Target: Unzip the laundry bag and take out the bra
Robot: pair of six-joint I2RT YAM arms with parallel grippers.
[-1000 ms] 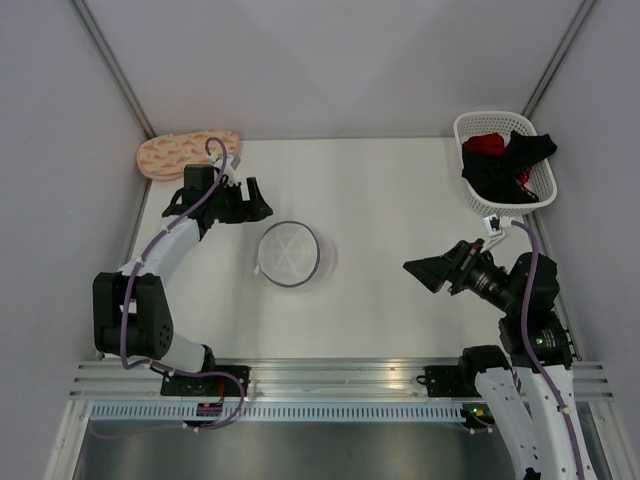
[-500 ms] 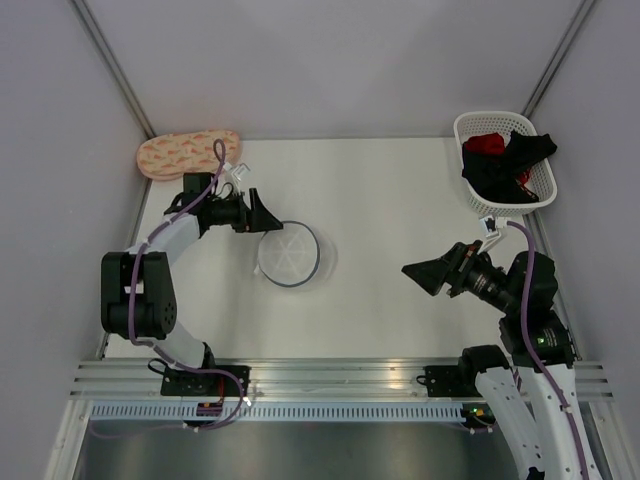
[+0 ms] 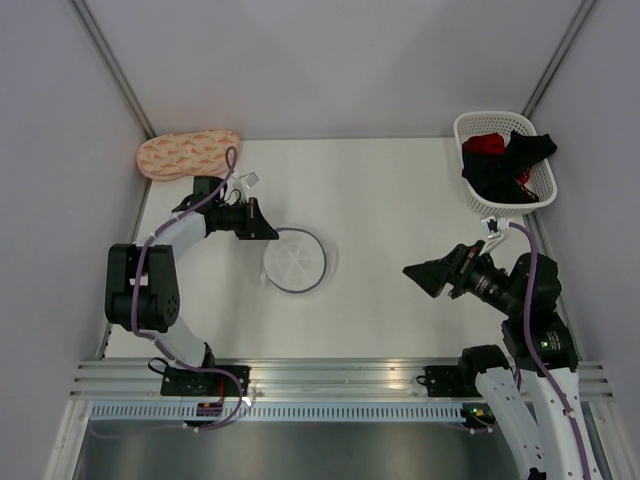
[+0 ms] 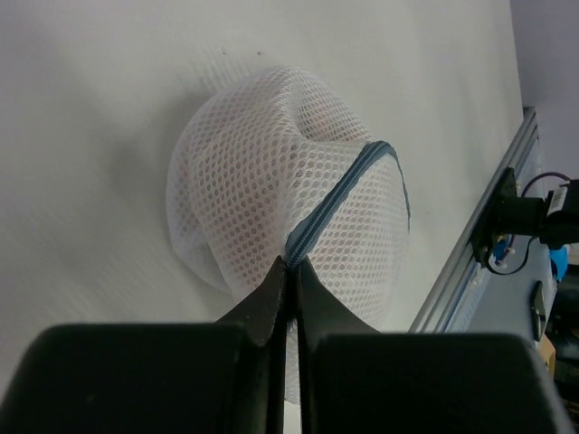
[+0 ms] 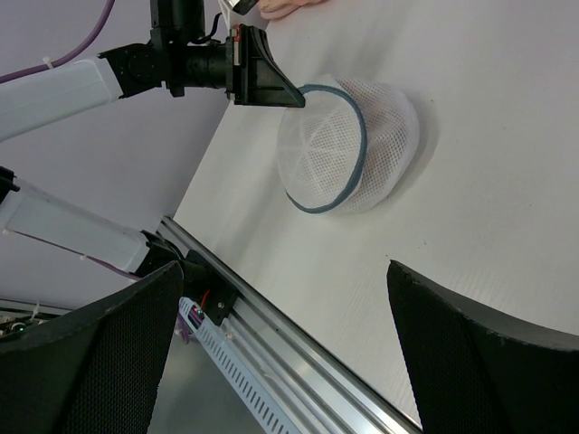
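The laundry bag lies on the table, left of centre, with its zipper rim running across the mesh. The left gripper is clenched, its fingertips pressed together on the near end of that rim, pinching the bag. The right gripper hovers well apart to the right, fingers spread wide, holding nothing.

White matte table fills centre of top view. Pale grey walls at back, left, right. Metal corner posts slant in upper left, upper right. Aluminium rail along bottom edge. Soft, even light.
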